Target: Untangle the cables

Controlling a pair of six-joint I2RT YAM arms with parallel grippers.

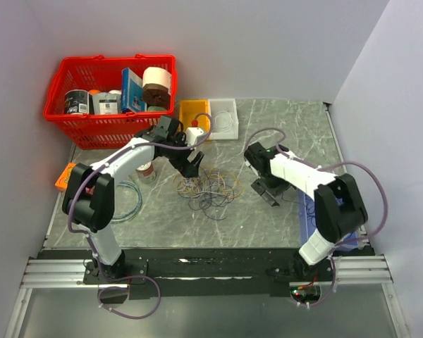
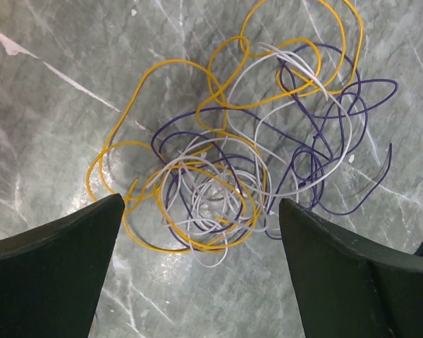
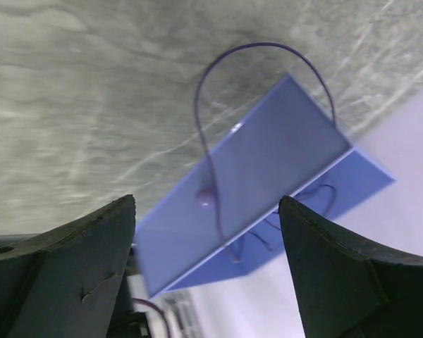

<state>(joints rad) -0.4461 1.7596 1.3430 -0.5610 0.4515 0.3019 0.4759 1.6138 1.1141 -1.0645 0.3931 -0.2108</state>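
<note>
The cables lie as a tangled heap of thin yellow, dark purple and pale white loops on the marble table's middle. In the left wrist view the heap lies flat just ahead of my fingers. My left gripper is open and empty, above the heap's left edge. My right gripper is open and empty, right of the heap and apart from it. It faces a blue bin with one thin purple wire arcing over its wall.
A red basket of goods stands at the back left. A yellow tray and a white tray stand behind the heap. A teal coil and an orange object lie at left. The blue bin sits at right.
</note>
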